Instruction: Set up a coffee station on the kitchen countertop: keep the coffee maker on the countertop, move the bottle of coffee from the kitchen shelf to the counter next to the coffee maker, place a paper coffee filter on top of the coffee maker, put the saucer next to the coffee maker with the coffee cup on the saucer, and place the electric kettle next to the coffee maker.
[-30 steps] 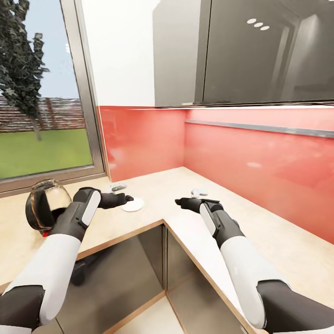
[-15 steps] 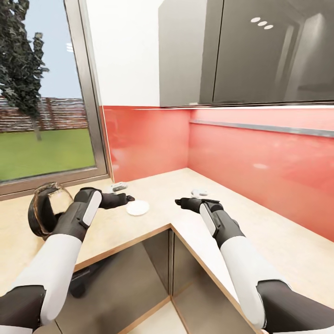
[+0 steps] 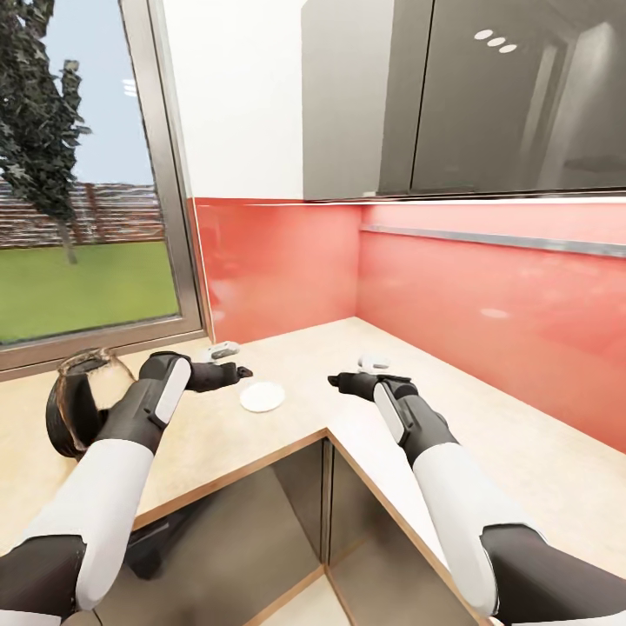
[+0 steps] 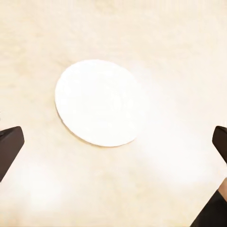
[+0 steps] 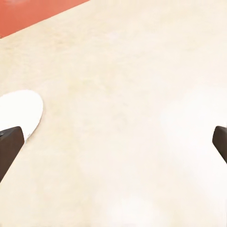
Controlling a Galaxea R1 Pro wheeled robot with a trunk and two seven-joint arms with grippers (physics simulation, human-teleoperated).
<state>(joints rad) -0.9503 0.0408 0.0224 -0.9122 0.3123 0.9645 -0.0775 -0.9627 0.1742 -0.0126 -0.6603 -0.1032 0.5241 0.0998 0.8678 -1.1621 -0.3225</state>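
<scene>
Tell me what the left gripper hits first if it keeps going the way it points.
Probably the saucer: the wrist view looks along the open left gripper at it, lying bare on the countertop. Depth is unclear, so it might meet bare countertop beside the saucer instead.

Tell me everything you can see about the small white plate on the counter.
The small round white saucer is plain, smooth and shallow, like glazed ceramic. It lies flat and empty on the tan speckled countertop, near the inner corner edge. In the left wrist view it sits below the open left pincer, between its dark fingertips. Nothing touches it but the counter.
</scene>
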